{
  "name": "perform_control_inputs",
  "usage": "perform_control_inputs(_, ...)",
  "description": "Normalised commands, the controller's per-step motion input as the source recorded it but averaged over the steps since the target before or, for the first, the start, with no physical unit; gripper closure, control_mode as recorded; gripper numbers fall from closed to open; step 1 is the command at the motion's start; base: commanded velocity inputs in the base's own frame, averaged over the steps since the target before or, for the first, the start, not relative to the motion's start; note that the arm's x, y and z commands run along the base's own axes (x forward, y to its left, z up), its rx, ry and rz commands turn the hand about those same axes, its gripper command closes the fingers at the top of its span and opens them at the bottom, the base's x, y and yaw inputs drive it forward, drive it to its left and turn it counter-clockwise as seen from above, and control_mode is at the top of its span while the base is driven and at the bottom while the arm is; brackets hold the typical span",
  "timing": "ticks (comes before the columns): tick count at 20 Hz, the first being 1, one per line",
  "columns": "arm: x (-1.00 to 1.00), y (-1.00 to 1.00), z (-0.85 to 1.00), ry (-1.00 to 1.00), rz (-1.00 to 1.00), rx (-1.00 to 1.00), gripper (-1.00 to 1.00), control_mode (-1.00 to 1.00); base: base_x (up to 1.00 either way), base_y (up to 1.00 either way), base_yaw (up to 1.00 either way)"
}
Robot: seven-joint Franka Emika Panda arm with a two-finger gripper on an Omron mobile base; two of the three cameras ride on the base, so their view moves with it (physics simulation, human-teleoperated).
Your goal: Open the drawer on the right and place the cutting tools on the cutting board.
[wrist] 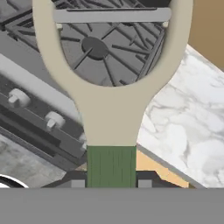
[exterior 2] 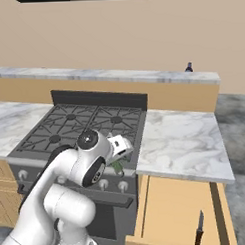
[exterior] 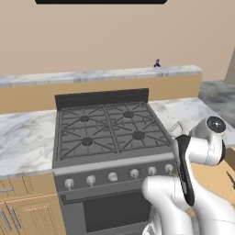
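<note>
At the left the stove (exterior 2: pixel 79 123) is seen, and just above its near right corner the gripper (wrist: pixel 111 183) is clenched on the green handle of a pale, loop-ended cutting tool (wrist: pixel 111 105), carried in the air; to the right lies the marble counter (exterior 2: pixel 185 142), and below it the drawer (exterior 2: pixel 172 208) is pulled open with a dark cutting tool (exterior 2: pixel 199 227) lying inside. The opening is judged done and the transfer under way; the cutting board cannot be made out, so nothing can be said to be placed on it
</note>
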Motion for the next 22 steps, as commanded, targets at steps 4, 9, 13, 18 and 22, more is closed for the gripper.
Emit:
perform_control_inputs(4, 0.0, 0.0, 0.0, 0.0, 0.0, 0.0, 1.0, 1.0, -0.7, 0.6, 0.0)
perform_control_inputs(9, 0.0, 0.0, 0.0, 0.0, 0.0, 0.0, 1.0, 1.0, -0.47, 0.89, -0.01)
perform_control_inputs(13, 0.0, 0.0, 0.0, 0.0, 0.0, 0.0, 1.0, 1.0, -0.53, 0.4, -0.34)
perform_control_inputs(18, 0.0, 0.0, 0.0, 0.0, 0.0, 0.0, 1.0, 1.0, -0.49, -0.02, -0.53)
perform_control_inputs(22, 0.0, 0.0, 0.0, 0.0, 0.0, 0.0, 1.0, 1.0, -0.04, -0.01, -0.08)
